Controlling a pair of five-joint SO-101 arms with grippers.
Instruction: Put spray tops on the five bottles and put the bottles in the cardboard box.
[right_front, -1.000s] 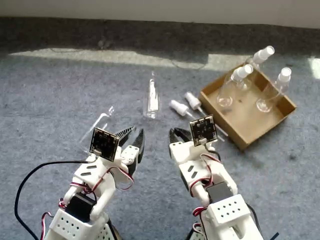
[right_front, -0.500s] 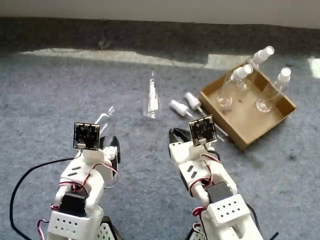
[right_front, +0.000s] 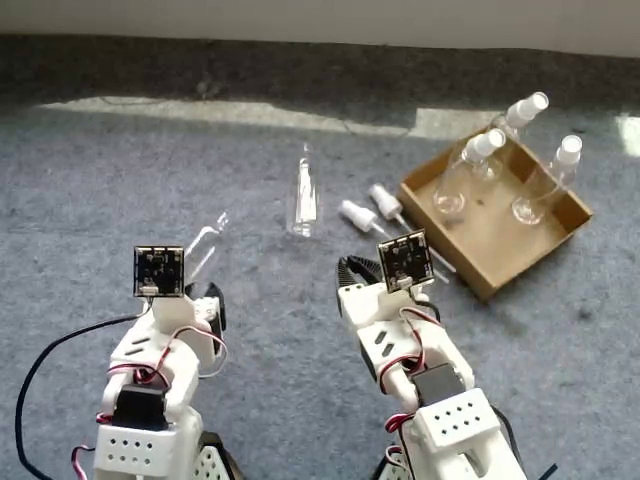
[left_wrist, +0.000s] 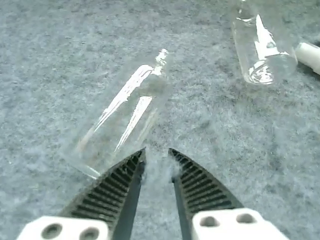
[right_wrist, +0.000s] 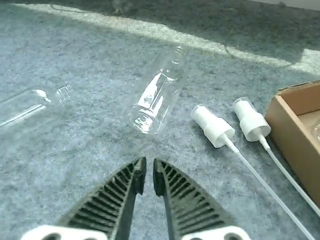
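Two capless clear bottles lie on the grey carpet: one (right_front: 302, 195) in the middle, one (right_front: 200, 245) to its left. Beside the middle bottle lie two white spray tops (right_front: 355, 213) (right_front: 385, 200). The cardboard box (right_front: 495, 230) at the right holds three bottles with tops on, such as this one (right_front: 545, 185). My left gripper (left_wrist: 156, 155) is open by a narrow gap, its fingertips just short of the left bottle's (left_wrist: 125, 117) base. My right gripper (right_wrist: 149, 172) is shut and empty, a little short of the middle bottle (right_wrist: 155, 100) and the tops (right_wrist: 212, 125).
A sunlit strip and a darker band of carpet run along the far side. The box's near corner (right_wrist: 295, 120) stands beside the right arm (right_front: 400, 330). Black cable trails from the left arm's wrist camera.
The left arm has swung left and pulled back toward its base, and its slightly open jaws have stayed as they were. The right arm, bottles and tops have not moved.
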